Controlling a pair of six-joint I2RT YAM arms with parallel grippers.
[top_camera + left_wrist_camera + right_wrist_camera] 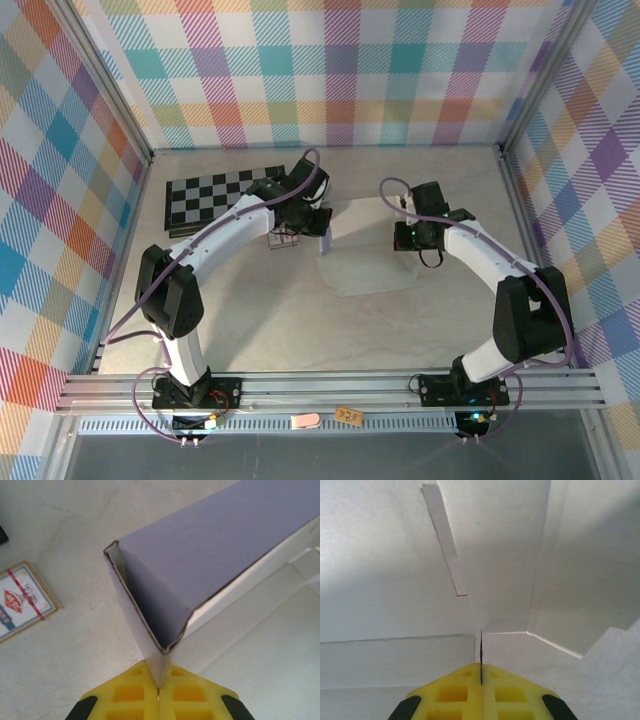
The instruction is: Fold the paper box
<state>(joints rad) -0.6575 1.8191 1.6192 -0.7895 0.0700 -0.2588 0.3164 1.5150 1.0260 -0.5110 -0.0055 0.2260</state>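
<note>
The paper box [362, 262] lies partly folded at the table's middle, cream-white side up. Its left wall [326, 238] stands upright. In the left wrist view that wall [215, 550] shows lavender and is folded over double, and my left gripper [159, 689] is shut on its white corner flap [150, 645]. In the top view my left gripper [312, 218] is at the box's left wall. My right gripper [404, 236] is at the box's right edge. In the right wrist view my right gripper [481, 672] is shut on a thin card edge [481, 647] of the paper box [395, 555], seen edge-on.
A black-and-white checkerboard [222, 192] lies at the back left. A small patterned card pack [283, 240] [22, 600] rests just left of the box, under the left arm. Plaid walls close in the table on three sides.
</note>
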